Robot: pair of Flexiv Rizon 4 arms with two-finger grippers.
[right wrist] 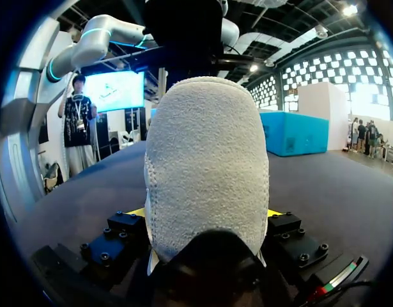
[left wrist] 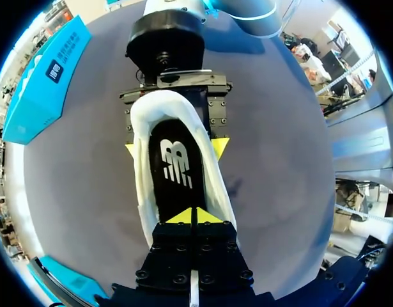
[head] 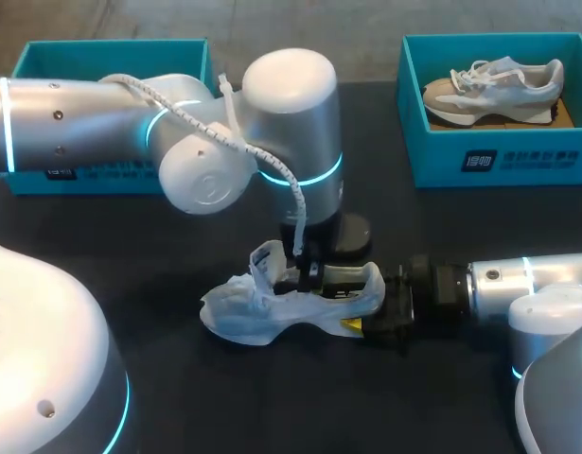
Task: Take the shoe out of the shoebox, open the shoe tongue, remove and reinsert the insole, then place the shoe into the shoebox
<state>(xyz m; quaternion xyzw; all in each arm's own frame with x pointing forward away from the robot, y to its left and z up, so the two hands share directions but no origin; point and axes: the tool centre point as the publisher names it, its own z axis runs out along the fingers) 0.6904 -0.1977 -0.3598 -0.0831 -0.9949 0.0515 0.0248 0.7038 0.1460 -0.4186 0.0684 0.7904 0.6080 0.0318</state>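
Observation:
A white shoe [head: 272, 307] lies on its sole in the middle of the dark table, toe to the left. My right gripper [head: 371, 320] comes in from the right and is shut on the shoe's heel [right wrist: 206, 166], one yellow tip on each side. My left gripper [head: 309, 276] points down into the shoe's mouth. In the left wrist view its two yellow tips [left wrist: 195, 216] are pressed together over the black insole [left wrist: 177, 166], which lies flat inside the shoe. I cannot tell whether they pinch it. The tongue [head: 264, 260] stands pulled up.
A teal shoebox [head: 499, 156] at the back right holds a second grey-white shoe [head: 494, 87]. Another teal box [head: 44, 61] stands at the back left behind my left arm. Bare table lies in front of the shoe.

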